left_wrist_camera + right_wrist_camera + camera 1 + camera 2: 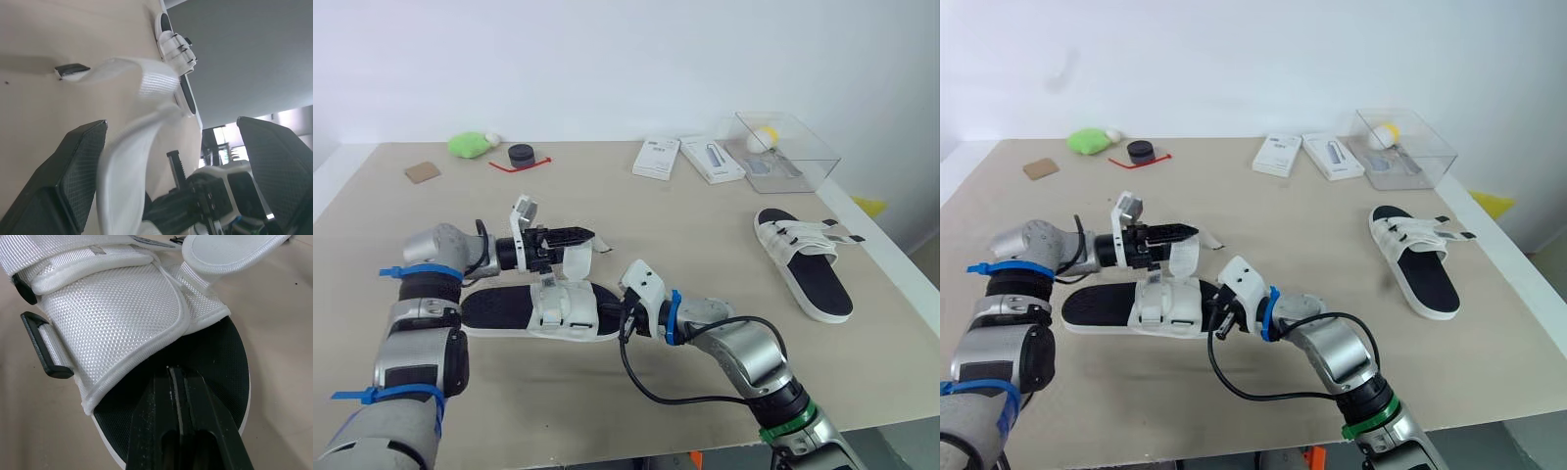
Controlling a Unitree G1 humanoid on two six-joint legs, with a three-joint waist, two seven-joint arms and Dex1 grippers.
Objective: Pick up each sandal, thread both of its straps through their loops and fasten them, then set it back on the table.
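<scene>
We are observing the silver-grey, rounded-segment left arm [411,318] and right arm [749,352], each carrying black joint sections. Blue cable ties [419,272] are ringing the left arm. A blue band [674,315] is circling the right wrist and a green band [785,428] the right forearm. A thin black cable [624,354] is looping beneath the right wrist. White camera housings [641,284] are capping both wrists. The left gripper [578,235] and right gripper [172,372] are showing black fingers [78,166] with mesh-textured faces.

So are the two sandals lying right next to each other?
No, the near sandal lies in front of the robot, and the far sandal lies well apart on its right, by the table edge.
</scene>
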